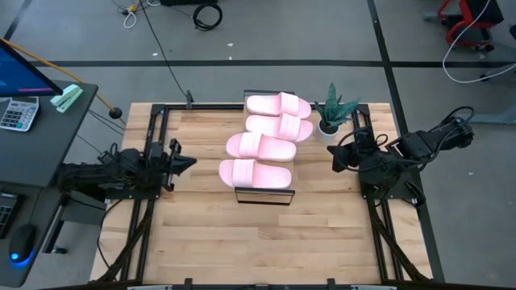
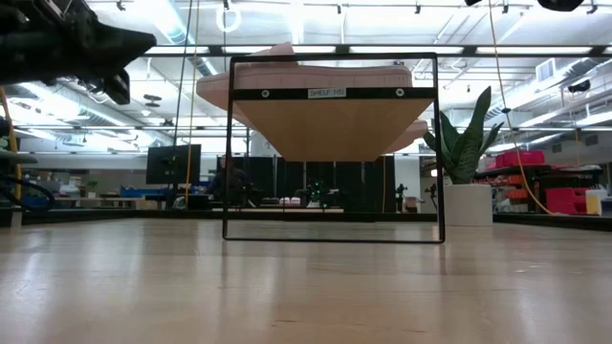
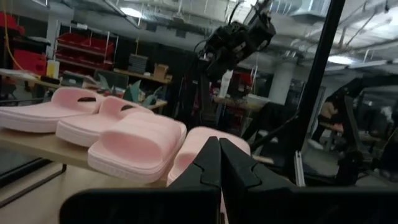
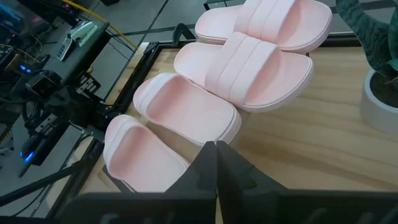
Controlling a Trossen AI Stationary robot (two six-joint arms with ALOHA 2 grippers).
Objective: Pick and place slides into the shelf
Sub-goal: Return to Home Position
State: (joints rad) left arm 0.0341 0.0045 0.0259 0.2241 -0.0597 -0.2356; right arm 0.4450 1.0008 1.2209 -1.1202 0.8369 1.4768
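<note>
Since all four slides (image 1: 267,146) lie side by side on the shelf (image 2: 333,126), I think I'm done; left end effector (image 1: 185,162) and right end effector (image 1: 334,155) sit clear, pinched closed, empty.

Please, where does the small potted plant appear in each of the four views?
High view: potted plant, just right of the slides, at their far end.
Low view: the plant stands right of the shelf.
Left wrist view: only green leaves behind the slides, probably this plant.
Right wrist view: the plant is at the right edge.
Shared landmark: the four pink slides.
</note>
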